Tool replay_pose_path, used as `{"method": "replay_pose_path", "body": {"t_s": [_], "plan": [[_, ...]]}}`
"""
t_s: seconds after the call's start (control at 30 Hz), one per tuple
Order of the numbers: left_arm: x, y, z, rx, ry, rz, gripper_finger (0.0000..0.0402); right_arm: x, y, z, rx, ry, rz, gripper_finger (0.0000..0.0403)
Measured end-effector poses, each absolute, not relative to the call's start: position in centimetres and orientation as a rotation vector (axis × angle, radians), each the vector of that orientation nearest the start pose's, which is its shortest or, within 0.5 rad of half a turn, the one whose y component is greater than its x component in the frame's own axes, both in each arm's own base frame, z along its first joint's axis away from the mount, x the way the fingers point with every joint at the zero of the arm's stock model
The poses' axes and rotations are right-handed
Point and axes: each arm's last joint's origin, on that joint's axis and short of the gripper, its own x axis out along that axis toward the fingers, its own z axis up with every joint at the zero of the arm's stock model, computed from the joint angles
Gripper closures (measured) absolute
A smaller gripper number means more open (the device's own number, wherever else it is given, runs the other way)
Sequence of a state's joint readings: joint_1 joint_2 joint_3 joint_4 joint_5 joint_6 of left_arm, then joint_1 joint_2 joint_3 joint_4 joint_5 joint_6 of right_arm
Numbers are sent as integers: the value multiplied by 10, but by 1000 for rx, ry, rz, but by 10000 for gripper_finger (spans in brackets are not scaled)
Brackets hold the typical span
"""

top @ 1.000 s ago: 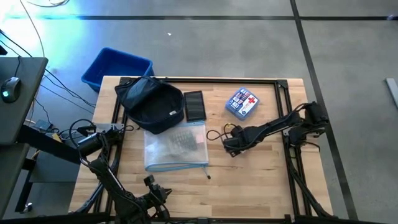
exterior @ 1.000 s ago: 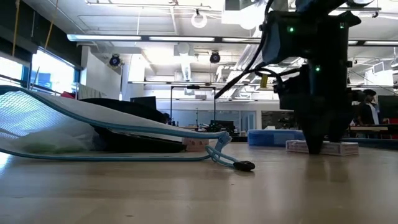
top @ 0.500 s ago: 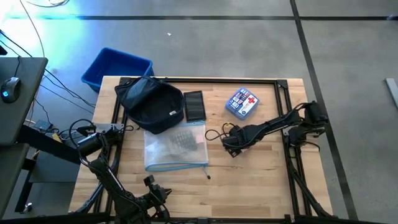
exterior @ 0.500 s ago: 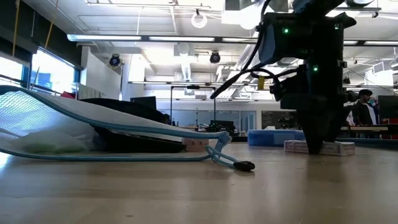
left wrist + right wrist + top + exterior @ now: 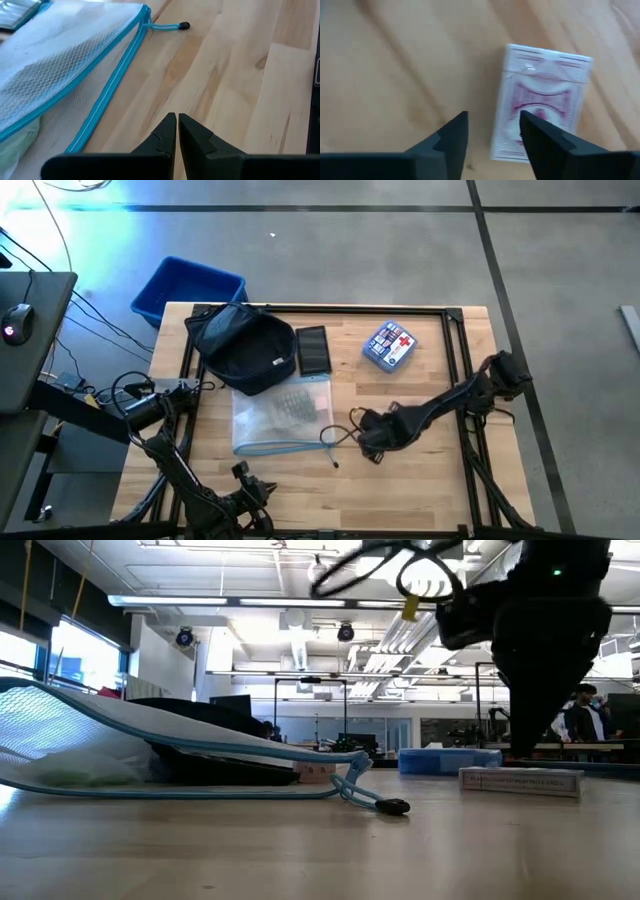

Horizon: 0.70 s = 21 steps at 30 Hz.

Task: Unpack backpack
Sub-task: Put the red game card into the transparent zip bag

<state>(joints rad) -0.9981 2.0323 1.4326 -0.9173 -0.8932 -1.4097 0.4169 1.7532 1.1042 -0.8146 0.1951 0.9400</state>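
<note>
I hold the right gripper (image 5: 492,132) parted, empty, its fingers (image 5: 542,140) just above the card box (image 5: 540,95), already unpacked.

Right gripper (image 5: 492,131) parted, wrist angled down; left gripper (image 5: 177,131) closed

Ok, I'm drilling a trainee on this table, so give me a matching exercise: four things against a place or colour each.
Things:
1 backpack
2 bin
3 mesh pouch
4 card box

Place or colour:
A white with red print
B on the floor, off the table
C table's far left corner
D mid-table, light-blue zip

Pairs: 1-C, 2-B, 3-D, 4-A
</note>
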Motion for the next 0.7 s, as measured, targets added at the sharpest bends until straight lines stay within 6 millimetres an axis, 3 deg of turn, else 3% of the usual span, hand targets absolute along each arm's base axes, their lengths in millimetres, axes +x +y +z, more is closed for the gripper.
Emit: {"method": "replay_pose_path", "body": {"t_s": [0.13,0.27,0.53,0.7], "plan": [[225,-305,165,-96,682,479,402,286,118,168,339,1314,-481,274],[225,-305,165,-96,682,479,402,286,106,169,385,1385,-503,252],[225,-305,165,-98,686,479,402,283,74,167,425,1514,-569,107],[225,-305,165,-101,698,476,402,282,66,147,547,1493,-530,18]]}}
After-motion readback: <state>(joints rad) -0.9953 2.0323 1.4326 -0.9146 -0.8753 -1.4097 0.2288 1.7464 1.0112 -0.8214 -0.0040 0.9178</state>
